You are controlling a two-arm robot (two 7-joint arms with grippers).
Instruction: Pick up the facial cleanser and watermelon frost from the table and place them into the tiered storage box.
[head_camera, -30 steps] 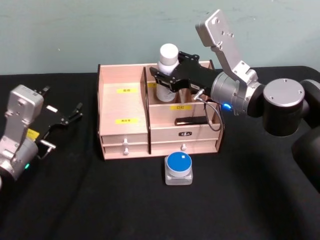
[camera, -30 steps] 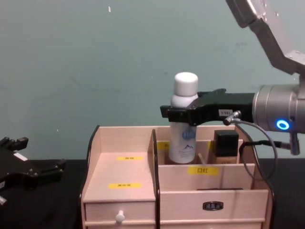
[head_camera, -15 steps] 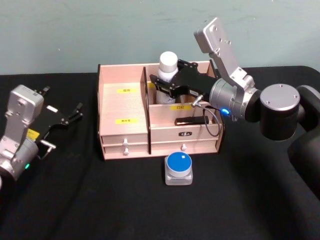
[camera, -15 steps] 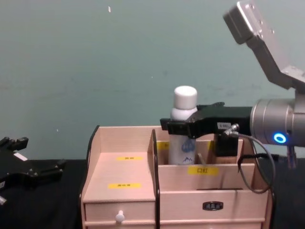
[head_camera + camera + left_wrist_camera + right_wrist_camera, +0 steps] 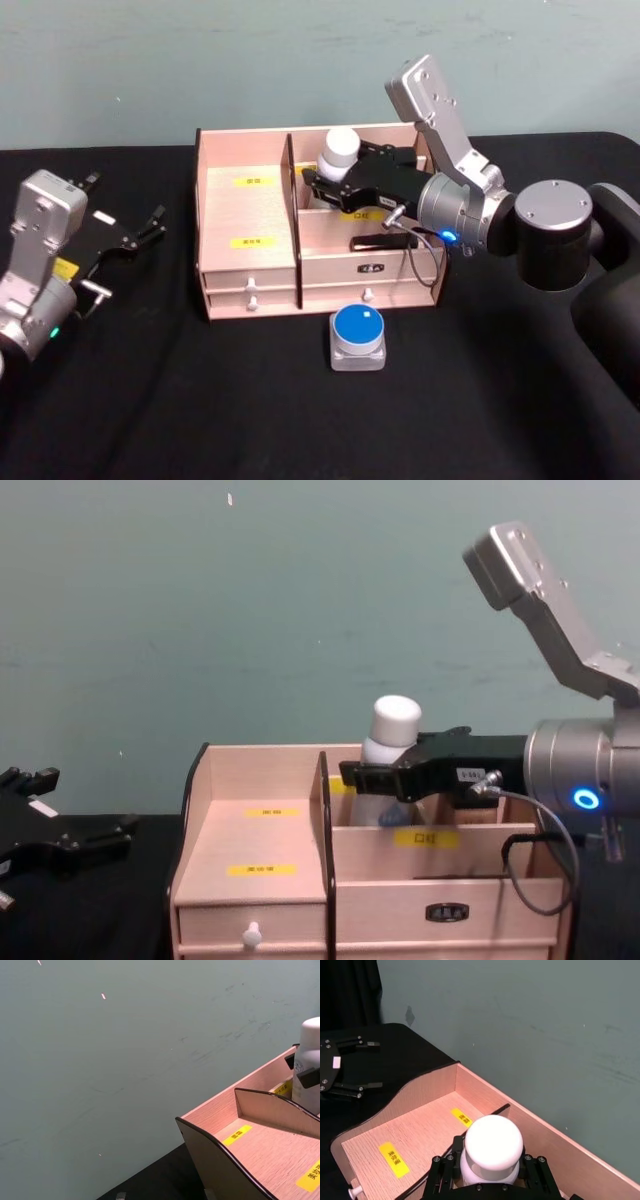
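At 9 o'clock from the box, the left pincer [image 5: 125,205] is parked over the black cloth-covered counter [image 5: 200,400] with its fingers spread, well apart from everything. The light wooden tiered storage box with dark-edged curved sides [image 5: 225,205] stands at the counter's middle; the print on its yellow labels is too small to read. In its rear compartment just right of the dark-edged divider sits the facial cleanser, a white bottle with a rounded white cap [image 5: 338,148]. It leans, cap toward 1 o'clock in the chest view. Its base is hidden behind the compartment wall and its printed body is mostly covered. In the left wrist view the frame edge cuts it off. The right pincer [image 5: 328,180] reaches in from 3 o'clock and pinches the bottle just under the cap, one black finger on either side. A dark slab [image 5: 383,242] on the step in front cannot be made out. The watermelon frost, a small clear tub with a round blue lid [image 5: 358,335], rests on the counter at 6 o'clock from the box's right half, near its drawers and well apart from the right pincer.
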